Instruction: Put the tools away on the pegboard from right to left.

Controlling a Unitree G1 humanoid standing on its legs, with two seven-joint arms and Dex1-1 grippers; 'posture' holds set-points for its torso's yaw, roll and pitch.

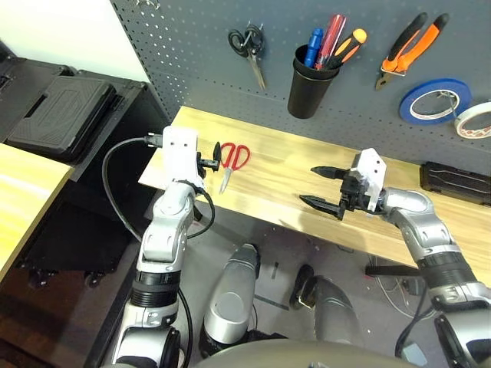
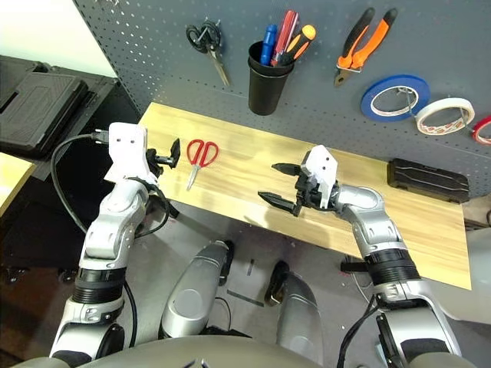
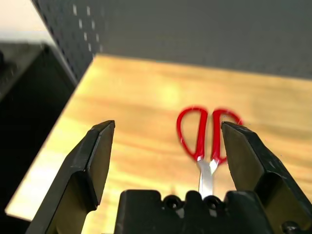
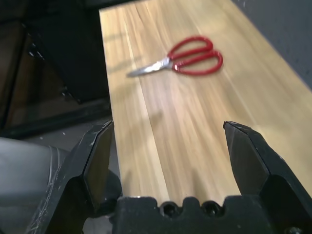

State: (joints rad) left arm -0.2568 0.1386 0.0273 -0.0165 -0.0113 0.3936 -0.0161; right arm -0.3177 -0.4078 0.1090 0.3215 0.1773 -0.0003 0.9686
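The red-handled scissors (image 1: 234,159) lie flat on the wooden table (image 1: 276,201) near its left end, blades toward the front edge. My left gripper (image 1: 210,160) hovers open just left of them; in the left wrist view the scissors (image 3: 202,134) lie off-centre, close to one finger. My right gripper (image 1: 310,185) stands open and empty over mid-table, pointing left at the scissors (image 4: 192,53). On the pegboard (image 1: 192,54) hang the orange-and-black pliers (image 1: 410,47) and the whitish tape roll (image 1: 473,119). The screwdriver (image 1: 349,44) stands in the black cup (image 1: 311,83).
Black-handled scissors (image 1: 247,42) hang on the pegboard's left side, and a blue tape roll (image 1: 435,101) hangs beside the whitish one. A black box (image 1: 454,180) lies at the table's back right. A black tool case (image 1: 61,115) sits off to the left.
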